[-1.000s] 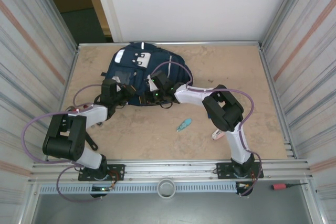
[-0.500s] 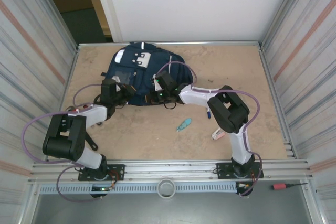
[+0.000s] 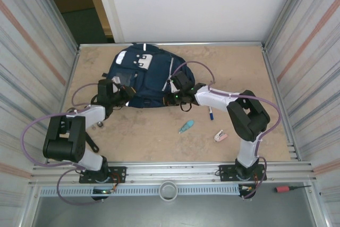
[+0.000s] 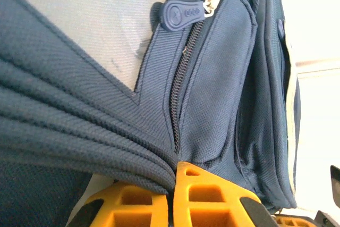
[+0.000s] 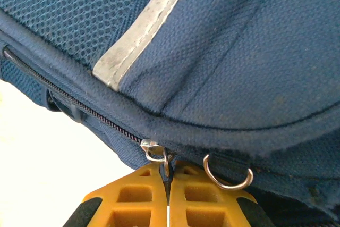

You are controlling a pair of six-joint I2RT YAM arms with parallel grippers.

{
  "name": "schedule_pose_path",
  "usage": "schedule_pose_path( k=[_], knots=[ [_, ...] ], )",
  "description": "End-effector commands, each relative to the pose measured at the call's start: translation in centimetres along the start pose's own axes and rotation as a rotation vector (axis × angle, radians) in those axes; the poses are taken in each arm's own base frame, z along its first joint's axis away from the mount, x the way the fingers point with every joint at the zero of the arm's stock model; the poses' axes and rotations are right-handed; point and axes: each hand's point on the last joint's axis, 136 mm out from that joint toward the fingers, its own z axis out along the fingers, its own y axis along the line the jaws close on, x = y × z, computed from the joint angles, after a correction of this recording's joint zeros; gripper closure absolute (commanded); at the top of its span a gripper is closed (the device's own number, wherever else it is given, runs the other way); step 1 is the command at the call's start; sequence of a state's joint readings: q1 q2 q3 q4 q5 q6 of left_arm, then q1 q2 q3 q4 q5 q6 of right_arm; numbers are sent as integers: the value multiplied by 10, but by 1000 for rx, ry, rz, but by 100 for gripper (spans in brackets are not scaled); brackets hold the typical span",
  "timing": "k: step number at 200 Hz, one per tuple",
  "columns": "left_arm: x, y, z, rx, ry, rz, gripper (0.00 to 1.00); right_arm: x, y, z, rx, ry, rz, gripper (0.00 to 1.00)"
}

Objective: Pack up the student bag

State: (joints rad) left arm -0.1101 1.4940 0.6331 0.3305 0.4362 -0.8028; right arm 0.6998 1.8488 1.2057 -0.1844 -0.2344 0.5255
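Navy fabric backpack [image 3: 146, 75] lies on the far left part of the wooden table [image 3: 159, 136] in the top view. The left gripper [image 3: 123, 92] meets its near left edge and the right gripper [image 3: 171, 95] its near right edge. A pen [image 3: 211, 114] lies beside the right arm.

Left wrist view: orange fingers [image 4: 207, 195] pressed together, pinching a fold of backpack cloth below a front zip.

Right wrist view: fingers [image 5: 133, 195] fully closed on a metal zip pull [image 5: 166, 162] at the backpack seam.
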Motion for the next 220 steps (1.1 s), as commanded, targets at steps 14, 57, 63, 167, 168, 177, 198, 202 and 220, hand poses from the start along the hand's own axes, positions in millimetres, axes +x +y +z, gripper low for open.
schedule_pose_path(
  k=[14, 57, 63, 167, 168, 177, 198, 202, 220],
  knots=[
    [-16, 6, 1, -11, -5, 56, 100, 5, -22, -9, 56, 18, -77, 100],
    [-14, 3, 5, 6, 17, 59, 100, -1, -20, 3, 39, -10, -100, 87],
    [-13, 2, 6, 7, 19, 59, 100, -1, -19, 5, 40, -12, -105, 86],
    [-10, 0, 7, 18, 29, 65, 100, 13, -21, 29, 82, -12, -122, 72],
    [-10, 0, 7, 17, 29, 66, 100, 14, -21, 29, 83, -10, -121, 72],
    [-10, -1, 7, 18, 29, 64, 100, 16, -22, 31, 86, -10, -120, 72],
    [-9, -1, 8, 19, 30, 64, 100, 17, -27, 35, 94, -12, -116, 73],
    [-8, -1, 8, 19, 32, 64, 100, 17, -27, 35, 93, -13, -118, 73],
    [-9, 0, 8, 17, 31, 63, 100, 13, -27, 35, 86, -33, -121, 78]
  ],
)
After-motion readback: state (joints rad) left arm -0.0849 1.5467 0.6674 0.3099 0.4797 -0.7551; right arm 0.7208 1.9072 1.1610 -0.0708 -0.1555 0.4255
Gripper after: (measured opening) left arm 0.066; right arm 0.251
